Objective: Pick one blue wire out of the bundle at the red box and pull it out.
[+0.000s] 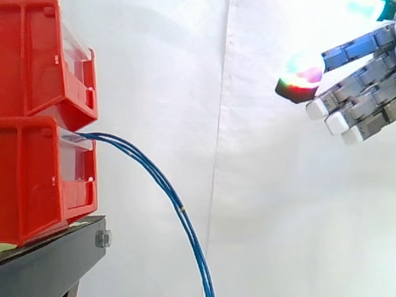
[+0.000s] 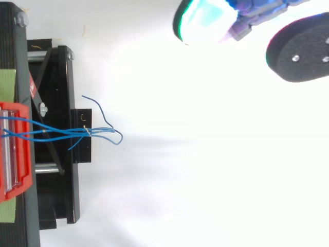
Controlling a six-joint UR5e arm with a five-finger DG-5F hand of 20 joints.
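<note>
We see a bundle of thin blue wires (image 1: 165,187) coming out of the clear front of the lower red bin (image 1: 28,182) at 9 o'clock in the side view. The wires arc down together and leave the frame at 6 o'clock. From above, the same wires (image 2: 61,133) run from the bin at 9 o'clock across the black stand (image 2: 56,195), and their loose ends fan apart just past its edge.

A second red bin (image 1: 30,57) is stacked on the first, at 10 o'clock. Both sit on the black stand, which has a bolt head (image 1: 103,239) on its front face.

The robot hand (image 1: 369,88) hangs at 2 o'clock in the side view, well apart from the wires. Its fingers are straight and slightly spread, pointing toward the bins and holding nothing. One fingertip (image 1: 302,75) glows red and green. From above, a cyan-white pad (image 2: 205,20) shows at 12 o'clock.

A white curtain (image 1: 267,218) with soft vertical folds hangs behind everything.
</note>
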